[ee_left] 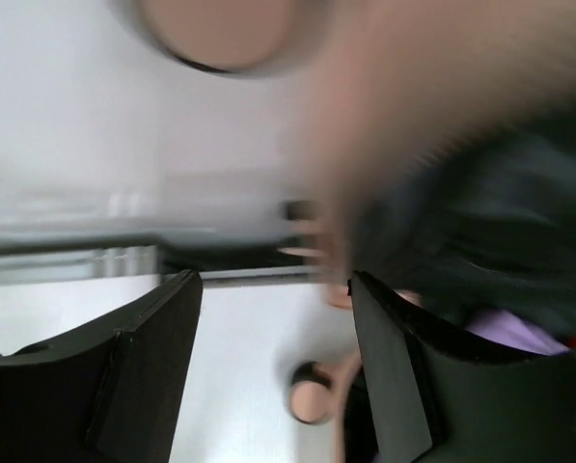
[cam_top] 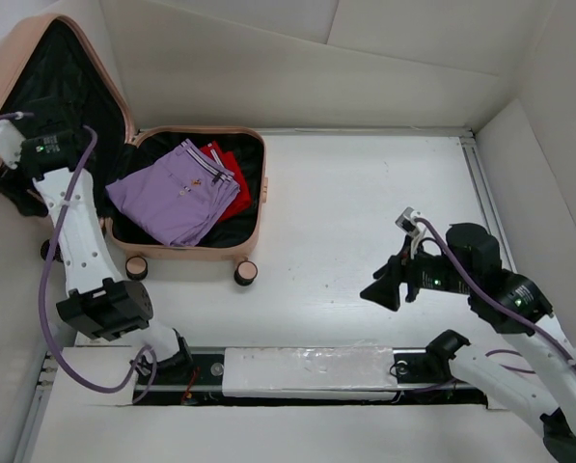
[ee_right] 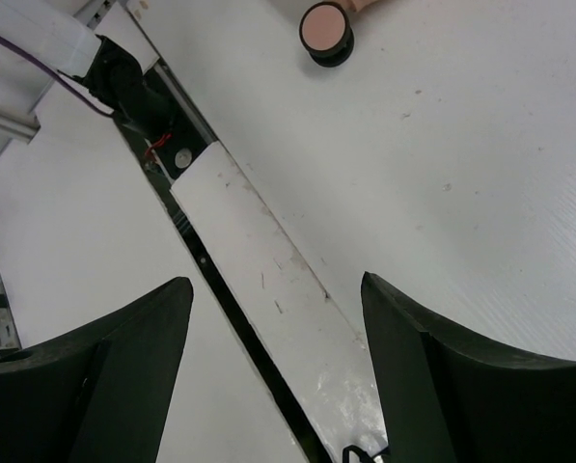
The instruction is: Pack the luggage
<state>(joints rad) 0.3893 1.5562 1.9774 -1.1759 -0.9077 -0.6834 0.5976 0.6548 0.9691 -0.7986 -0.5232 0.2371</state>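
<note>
The pale pink luggage (cam_top: 186,253) lies open at the back left of the table, its black-lined lid (cam_top: 8,68) standing up against the wall. Folded purple clothes (cam_top: 177,193) lie in the base over a red garment (cam_top: 232,178). My left gripper (cam_top: 17,193) is at the lid's lower left edge. In the blurred left wrist view it (ee_left: 273,285) is open, with the pink shell (ee_left: 442,87) close by its right finger. My right gripper (cam_top: 379,289) is open and empty above the table at the right, also in the right wrist view (ee_right: 278,289).
Two caster wheels (cam_top: 246,273) stick out of the luggage's near side; one shows in the right wrist view (ee_right: 326,29) and one in the left wrist view (ee_left: 312,391). White walls enclose the table. A white rail (cam_top: 307,371) with the arm bases runs along the near edge.
</note>
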